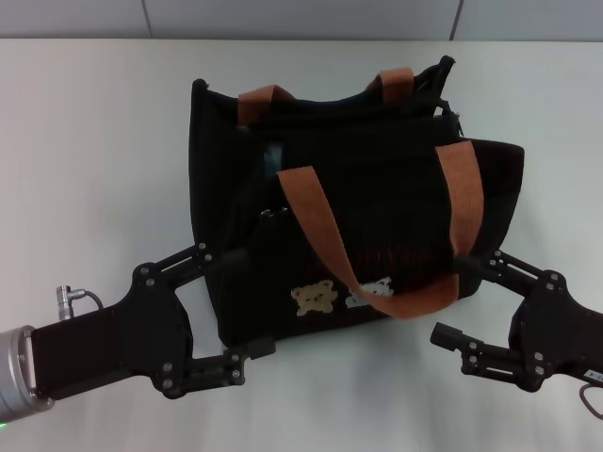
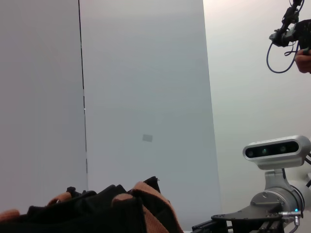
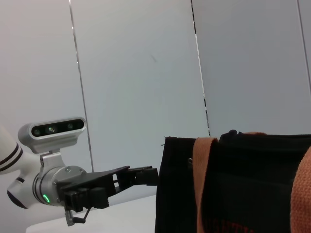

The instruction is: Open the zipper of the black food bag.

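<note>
The black food bag (image 1: 377,198) stands on the white table (image 1: 85,141), with its two orange-brown handles (image 1: 316,221) flopped over it and bear patches (image 1: 316,298) on the near face. I cannot make out the zipper against the black fabric. My left gripper (image 1: 234,301) is open wide at the bag's near left corner, one finger against the side and one at the bottom edge. At the near right corner my right gripper (image 1: 450,295) is open too, its far finger touching the bag. The right wrist view shows the bag (image 3: 243,189) with the left gripper (image 3: 143,175) beside it.
The table runs back to a grey panelled wall (image 1: 301,17). In the left wrist view, the bag's top (image 2: 97,213) lies low in the picture, the right arm's wrist camera (image 2: 277,150) beside it. A person's hand holding a cable (image 2: 302,58) shows far off.
</note>
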Controlling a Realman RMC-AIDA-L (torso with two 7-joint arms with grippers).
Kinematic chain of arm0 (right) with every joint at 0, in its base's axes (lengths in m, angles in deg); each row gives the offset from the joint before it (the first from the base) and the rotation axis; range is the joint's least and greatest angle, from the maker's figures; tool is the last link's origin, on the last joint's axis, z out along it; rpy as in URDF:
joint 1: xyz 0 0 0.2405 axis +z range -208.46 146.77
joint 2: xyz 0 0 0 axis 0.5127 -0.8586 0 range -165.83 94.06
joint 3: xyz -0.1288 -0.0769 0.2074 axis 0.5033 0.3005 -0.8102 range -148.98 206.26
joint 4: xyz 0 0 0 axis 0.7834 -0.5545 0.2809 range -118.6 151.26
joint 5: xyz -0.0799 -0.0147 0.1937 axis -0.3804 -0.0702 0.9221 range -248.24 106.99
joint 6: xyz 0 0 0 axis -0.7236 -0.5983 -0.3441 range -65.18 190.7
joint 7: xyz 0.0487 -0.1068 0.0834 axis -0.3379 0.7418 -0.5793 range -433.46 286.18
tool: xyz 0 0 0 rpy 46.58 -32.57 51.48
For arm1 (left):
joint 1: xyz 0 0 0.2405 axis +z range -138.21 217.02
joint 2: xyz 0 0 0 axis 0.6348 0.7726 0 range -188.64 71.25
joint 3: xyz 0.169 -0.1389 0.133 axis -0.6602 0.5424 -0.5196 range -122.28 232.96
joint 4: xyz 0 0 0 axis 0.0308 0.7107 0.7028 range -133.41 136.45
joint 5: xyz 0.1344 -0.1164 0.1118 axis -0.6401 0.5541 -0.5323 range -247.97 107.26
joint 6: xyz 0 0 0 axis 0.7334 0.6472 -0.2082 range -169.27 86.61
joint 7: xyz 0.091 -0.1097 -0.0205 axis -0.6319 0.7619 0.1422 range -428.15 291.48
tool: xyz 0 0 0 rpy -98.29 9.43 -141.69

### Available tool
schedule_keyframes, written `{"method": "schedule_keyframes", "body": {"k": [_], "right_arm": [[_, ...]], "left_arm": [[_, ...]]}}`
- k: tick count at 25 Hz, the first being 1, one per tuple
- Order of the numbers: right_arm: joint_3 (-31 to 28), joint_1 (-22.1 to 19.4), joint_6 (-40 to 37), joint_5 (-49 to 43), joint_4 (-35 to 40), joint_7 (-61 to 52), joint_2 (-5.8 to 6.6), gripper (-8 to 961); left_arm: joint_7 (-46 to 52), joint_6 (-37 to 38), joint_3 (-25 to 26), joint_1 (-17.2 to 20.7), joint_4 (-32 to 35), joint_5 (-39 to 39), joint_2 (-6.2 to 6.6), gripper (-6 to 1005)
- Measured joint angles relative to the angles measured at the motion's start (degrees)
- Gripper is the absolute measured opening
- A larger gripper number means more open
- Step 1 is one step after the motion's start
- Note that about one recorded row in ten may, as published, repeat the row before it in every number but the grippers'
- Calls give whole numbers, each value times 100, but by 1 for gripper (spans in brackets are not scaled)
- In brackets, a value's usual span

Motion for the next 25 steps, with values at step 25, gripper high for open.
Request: {"method": "schedule_keyframes", "body": {"k": [25], "right_arm": [[33, 13, -50, 129, 0, 9, 8, 825]], "left_arm": [[-206, -12, -1, -67, -86, 8, 0, 829]]}}
